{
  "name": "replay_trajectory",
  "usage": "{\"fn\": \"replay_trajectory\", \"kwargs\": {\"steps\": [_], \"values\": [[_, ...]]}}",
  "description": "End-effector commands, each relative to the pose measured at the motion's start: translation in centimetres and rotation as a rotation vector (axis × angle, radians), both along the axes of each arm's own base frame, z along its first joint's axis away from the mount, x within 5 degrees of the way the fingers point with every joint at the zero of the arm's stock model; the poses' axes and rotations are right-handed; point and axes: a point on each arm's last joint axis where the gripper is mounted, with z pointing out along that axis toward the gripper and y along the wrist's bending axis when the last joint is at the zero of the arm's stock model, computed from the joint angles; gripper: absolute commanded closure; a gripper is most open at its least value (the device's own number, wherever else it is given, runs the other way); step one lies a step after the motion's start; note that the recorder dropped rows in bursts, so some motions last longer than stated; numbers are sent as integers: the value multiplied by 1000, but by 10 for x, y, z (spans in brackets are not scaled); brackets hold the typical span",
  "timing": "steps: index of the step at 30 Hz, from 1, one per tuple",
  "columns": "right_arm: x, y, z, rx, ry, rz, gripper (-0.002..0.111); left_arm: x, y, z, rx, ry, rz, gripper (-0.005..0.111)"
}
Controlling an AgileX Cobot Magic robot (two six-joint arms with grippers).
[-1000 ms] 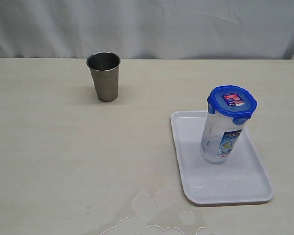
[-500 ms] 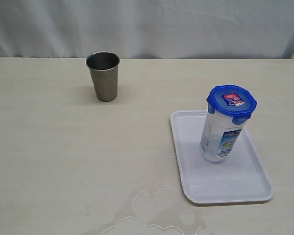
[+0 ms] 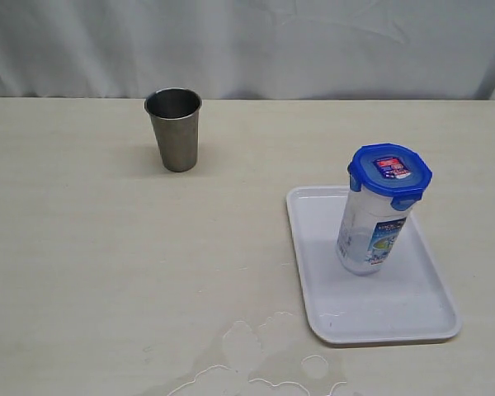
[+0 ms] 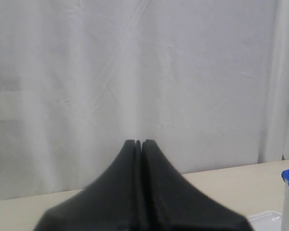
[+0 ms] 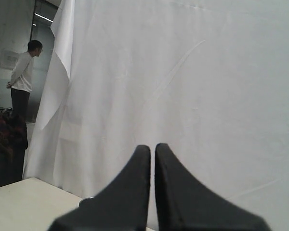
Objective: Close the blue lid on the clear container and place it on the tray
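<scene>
The clear container (image 3: 370, 239) stands on the white tray (image 3: 396, 307), with the blue lid (image 3: 390, 173) seated on top. A steel cup (image 3: 175, 128) stands well apart on the table (image 3: 91, 247). Spilled water (image 3: 252, 356) pools near the tray. The left gripper (image 4: 138, 143) and right gripper (image 5: 152, 148) are clenched and empty, facing a white curtain (image 4: 135, 72).

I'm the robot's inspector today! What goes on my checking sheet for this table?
Surface: beige table, clear puddle beside the tray.
Job's things: blue lid sits on the clear container, which stands on the tray.
Clutter: steel cup, apart from the tray.
Grippers: left gripper shut, empty; right gripper shut, empty.
Cables: nothing seen.
Surroundings: white curtain behind; a person past its edge, right wrist view.
</scene>
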Motion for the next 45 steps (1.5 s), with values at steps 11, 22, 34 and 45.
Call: {"fn": "replay_trajectory", "kwargs": {"steps": [11, 22, 34, 45], "values": [[0, 0, -1, -4, 2, 0, 104, 0, 0, 0, -125, 15, -26, 107], [0, 0, -1, -4, 2, 0, 104, 2, 8, -5, -74, 59, 80, 107], [0, 0, -1, -3, 0, 1, 104, 3, 11, -13, -27, 121, 169, 107], [0, 0, -1, -3, 0, 1, 104, 11, 13, -46, -21, 147, 197, 107]]}}
